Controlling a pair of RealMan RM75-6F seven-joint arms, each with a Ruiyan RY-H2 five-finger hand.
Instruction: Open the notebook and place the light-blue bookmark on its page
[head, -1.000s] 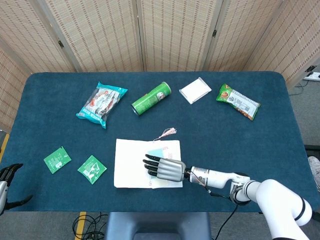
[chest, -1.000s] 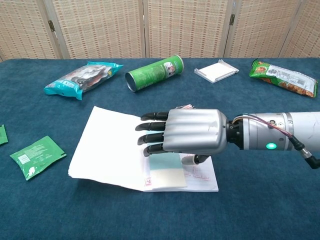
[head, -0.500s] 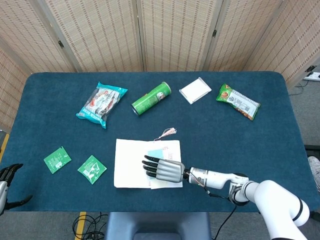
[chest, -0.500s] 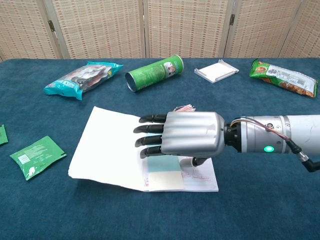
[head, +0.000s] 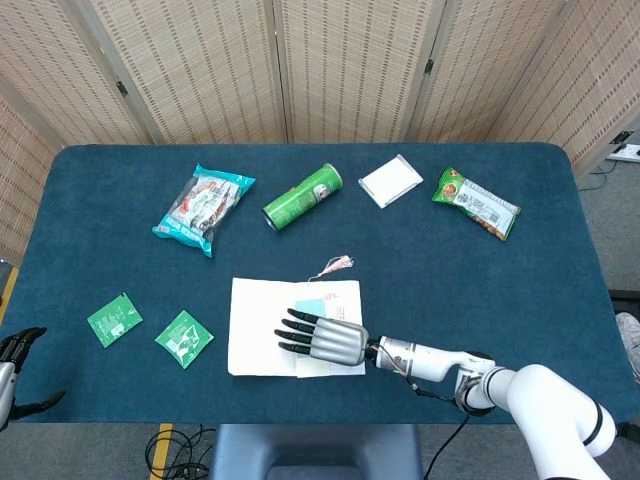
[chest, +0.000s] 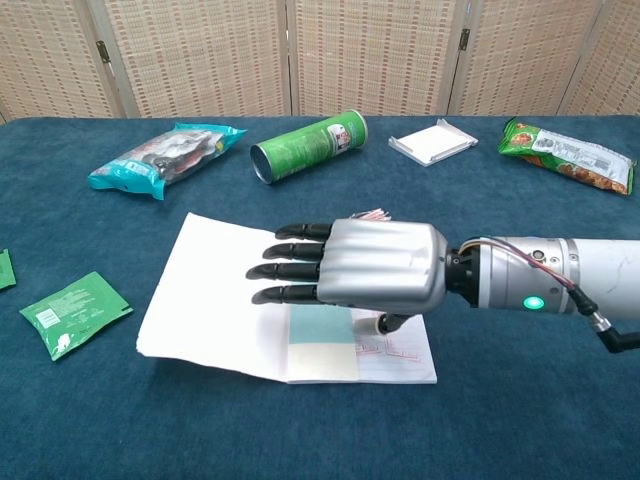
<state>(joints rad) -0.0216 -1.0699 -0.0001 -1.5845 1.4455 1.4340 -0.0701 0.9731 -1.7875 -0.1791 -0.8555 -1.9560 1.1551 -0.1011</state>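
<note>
The notebook (head: 262, 322) (chest: 215, 290) lies open near the table's front edge, its white pages bare on the left. On its right page lies the light-blue bookmark (head: 313, 304) (chest: 320, 340), partly hidden under my right hand; its tassel (head: 333, 265) (chest: 372, 214) trails past the notebook's far edge. My right hand (head: 325, 340) (chest: 365, 265) is stretched palm down over the page, fingers straight and pointing left, holding nothing. Whether it touches the paper I cannot tell. My left hand (head: 15, 352) hangs off the table's front left corner, fingers apart and empty.
A green chip can (head: 302, 198) (chest: 307, 146) lies on its side behind the notebook. At the back are a teal snack bag (head: 203, 207), a white box (head: 390, 181) and a green snack bag (head: 477, 203). Two green sachets (head: 114, 319) (head: 184, 338) lie left of the notebook.
My right hand's fingers have straightened and reached further left over the page. The bookmark has slid left on the right page. The left hand has not moved.
</note>
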